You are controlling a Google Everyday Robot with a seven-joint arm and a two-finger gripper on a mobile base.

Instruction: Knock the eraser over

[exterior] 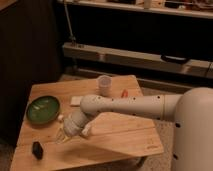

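Observation:
The eraser (37, 149) is a small black block standing near the front left corner of the wooden table (125, 140). My gripper (63, 134) hangs at the end of the white arm (125, 106), which reaches in from the right across the table. The gripper is well above the tabletop, a short way to the right of the eraser and slightly behind it, and is not touching it.
A green bowl (43, 109) sits at the left, behind the gripper. A flat white pad (75, 101) lies beside the bowl, partly behind the arm. A clear plastic cup and a small orange object (124, 93) stand at the back. Dark shelving is behind the table.

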